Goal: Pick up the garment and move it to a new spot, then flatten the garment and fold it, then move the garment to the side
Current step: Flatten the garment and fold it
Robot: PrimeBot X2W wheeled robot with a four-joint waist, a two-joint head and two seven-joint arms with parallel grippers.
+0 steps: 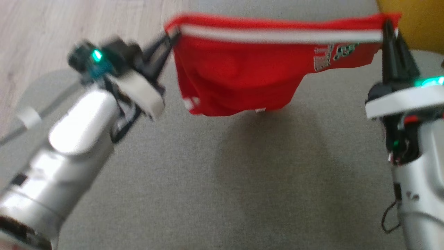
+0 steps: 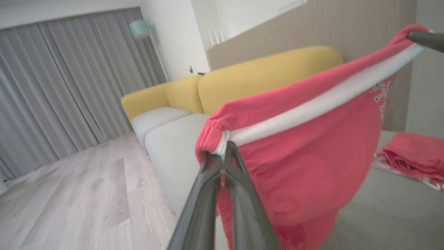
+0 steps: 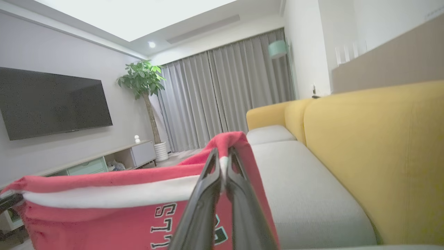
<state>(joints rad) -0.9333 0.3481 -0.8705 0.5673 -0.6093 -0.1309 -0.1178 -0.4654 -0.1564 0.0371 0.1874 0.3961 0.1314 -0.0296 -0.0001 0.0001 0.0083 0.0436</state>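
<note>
My left claw [image 1: 169,38], right claw [image 1: 389,31] both pinched tight on white-striped waistband [image 1: 277,34] corners of red soft-knit garment [image 1: 239,76], hanging stretched above grey sofa seat [image 1: 242,173]. Light, floppy, sags mid-span; I judge corner grips best.

right gripper [image 3: 223,152] clamped on the white-striped edge of a red garment [image 3: 104,218], yellow-backed sofa [image 3: 374,146] alongside, television [image 3: 52,100], potted plant [image 3: 142,78]

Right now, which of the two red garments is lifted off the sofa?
The white-striped garment, stretched between the left gripper and right gripper; the other red garment lies folded on the grey seat.
</note>
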